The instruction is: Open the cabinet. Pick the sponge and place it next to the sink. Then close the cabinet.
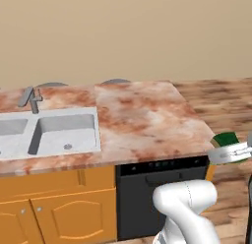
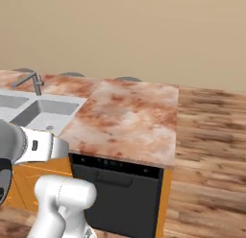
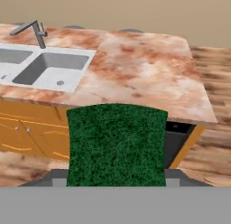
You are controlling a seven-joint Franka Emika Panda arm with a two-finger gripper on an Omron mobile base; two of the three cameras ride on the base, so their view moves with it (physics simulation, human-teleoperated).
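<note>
Facing camera green-side, sponge (image 3: 116,144) held in gripper (image 3: 116,180)

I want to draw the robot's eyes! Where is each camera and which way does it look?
Left base view: behind the arm's left, looking down at the sink and counter; white arm lower right, end effector holding the sponge.
Right base view: behind its right, same sink and counter; arm lower left.
Hand view: on the hand, sponge up close, facing the sink.
All share the sink, counter and faucet.

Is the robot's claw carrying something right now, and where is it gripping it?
Yes. The gripper holds the sponge, its green face toward the hand camera. The fingers seem to clamp its lower end, though the contact itself is hidden. It hangs off the counter's right end.
</note>
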